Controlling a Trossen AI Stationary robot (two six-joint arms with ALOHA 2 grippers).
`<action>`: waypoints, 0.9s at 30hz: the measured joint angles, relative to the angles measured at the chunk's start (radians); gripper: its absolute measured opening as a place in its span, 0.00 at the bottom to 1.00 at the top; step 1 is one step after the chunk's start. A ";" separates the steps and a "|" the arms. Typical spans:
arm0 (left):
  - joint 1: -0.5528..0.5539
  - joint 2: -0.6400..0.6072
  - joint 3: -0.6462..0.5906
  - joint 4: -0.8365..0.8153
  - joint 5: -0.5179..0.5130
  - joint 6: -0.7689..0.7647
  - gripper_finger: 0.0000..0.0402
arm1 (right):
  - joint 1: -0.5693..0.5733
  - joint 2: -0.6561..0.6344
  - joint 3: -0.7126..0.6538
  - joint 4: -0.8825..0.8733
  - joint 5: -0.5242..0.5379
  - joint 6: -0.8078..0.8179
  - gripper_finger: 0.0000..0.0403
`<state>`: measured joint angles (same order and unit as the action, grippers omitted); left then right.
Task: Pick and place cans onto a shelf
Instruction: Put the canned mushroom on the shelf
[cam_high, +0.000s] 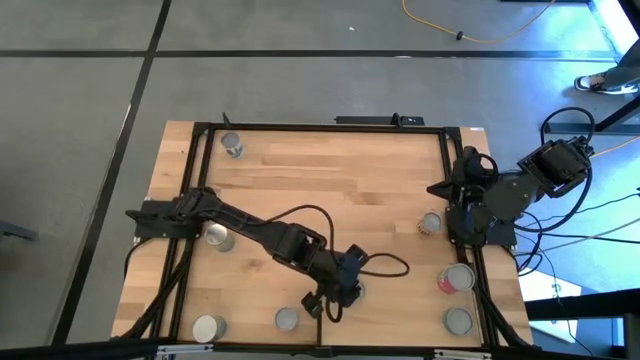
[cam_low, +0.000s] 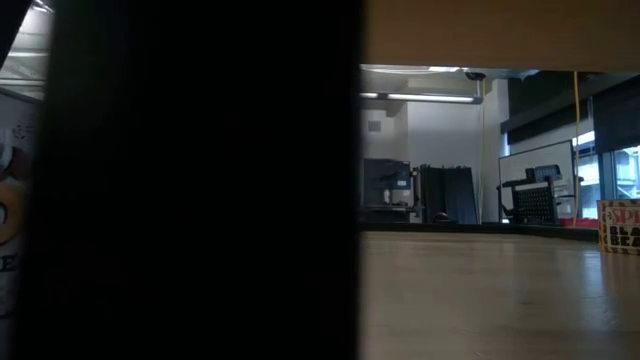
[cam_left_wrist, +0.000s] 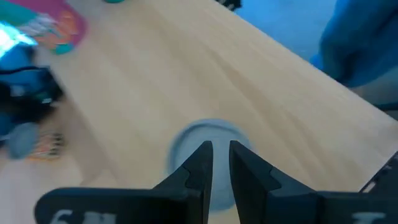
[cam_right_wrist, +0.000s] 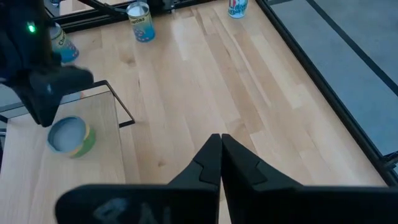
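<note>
A silver-topped can (cam_left_wrist: 208, 134) stands on the wood just under my left gripper (cam_left_wrist: 221, 155), near the table's front middle (cam_high: 352, 290). The gripper's fingers stand a narrow gap apart over the can's top. This can has a green-yellow label (cam_right_wrist: 70, 137) and stands on the shelf (cam_right_wrist: 93, 180), inside its thin black edge strip. A red-pink can (cam_high: 457, 279) and a grey-topped one (cam_high: 458, 321) stand at the front right. My right gripper (cam_right_wrist: 221, 140) hangs shut over bare wood at the right edge (cam_high: 440, 187). My left gripper slants down over the can's top (cam_left_wrist: 211, 127) with its fingers slightly apart. The fingertips do not touch the can. The can stands upright on the wood.
More cans stand at the far left (cam_high: 232, 145), the middle left (cam_high: 218, 237), the front left (cam_high: 208, 327) and the front (cam_high: 287, 319). A black frame (cam_high: 320, 127) rims the table. A cable (cam_high: 385, 265) loops beside the left gripper. A dark shape blocks the low view's left half.
</note>
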<state>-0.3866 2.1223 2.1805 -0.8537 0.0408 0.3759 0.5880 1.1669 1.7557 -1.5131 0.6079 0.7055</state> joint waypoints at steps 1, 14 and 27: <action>0.001 -0.007 0.001 -0.006 -0.018 -0.001 0.12 | 0.000 0.000 0.000 0.001 0.000 0.000 0.02; 0.061 -0.019 0.001 -0.178 -0.002 -0.158 0.01 | 0.000 0.004 -0.002 0.022 -0.009 0.018 0.02; 0.207 -0.140 -0.001 -0.281 -0.057 -0.138 0.00 | 0.000 0.006 -0.139 0.291 -0.263 -0.274 0.02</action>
<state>-0.1793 1.9828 2.1799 -1.1347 -0.0166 0.2381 0.5877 1.1725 1.6169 -1.2221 0.3445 0.4315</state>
